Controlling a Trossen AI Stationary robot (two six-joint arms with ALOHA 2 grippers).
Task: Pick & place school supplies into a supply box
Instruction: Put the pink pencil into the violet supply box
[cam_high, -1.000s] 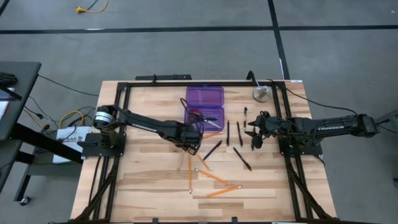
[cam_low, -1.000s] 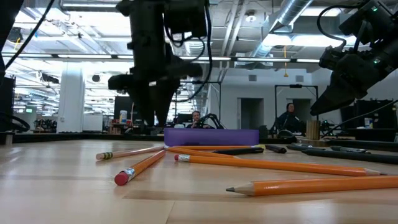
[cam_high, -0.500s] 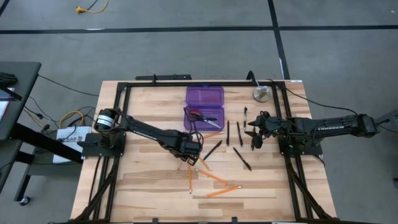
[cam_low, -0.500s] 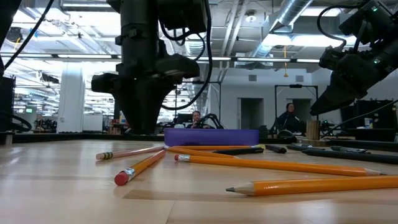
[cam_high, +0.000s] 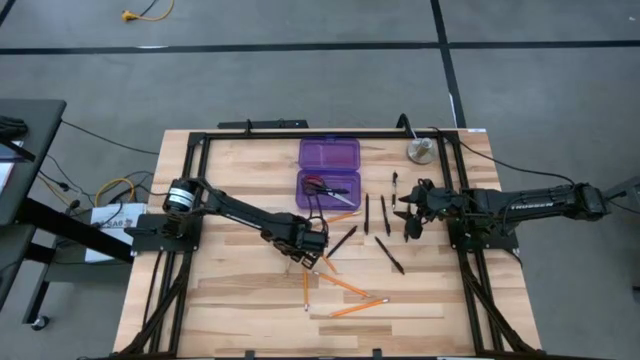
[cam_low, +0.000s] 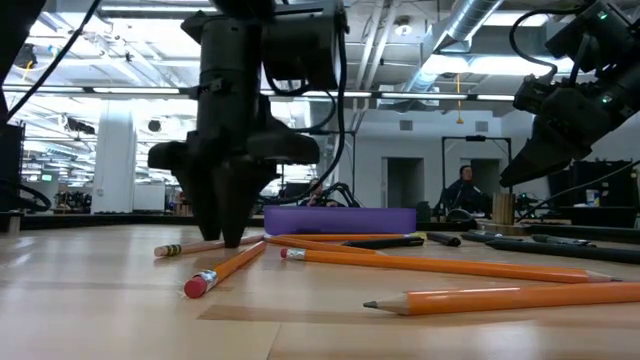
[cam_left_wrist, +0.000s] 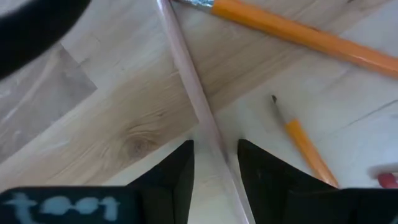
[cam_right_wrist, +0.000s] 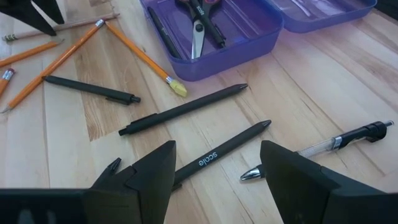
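Lying on the table (cam_high: 230, 300), pale wooden pencil (cam_left_wrist: 198, 106) sits between the spread fingers of the left end effector (cam_high: 303, 256), not pinched. Purple supply box (cam_high: 328, 180) near, scissors (cam_right_wrist: 198, 28) inside. Right end effector (cam_high: 408, 213) spread, hovering over black pens (cam_right_wrist: 186, 109).

From my station the table (cam_high: 240, 300) was evenly and brightly lit from overhead, with only soft, short shadows under the arms in the high view. In the low view the ceiling lights (cam_low: 130, 40) of the room behind glared white, so the left arm's gripper (cam_low: 232, 215) stood as a near-black silhouette, and the nearest orange pencil (cam_low: 500, 297) was reasonably sharp. The left wrist view was blurred at close range, while the right wrist view was crisp.
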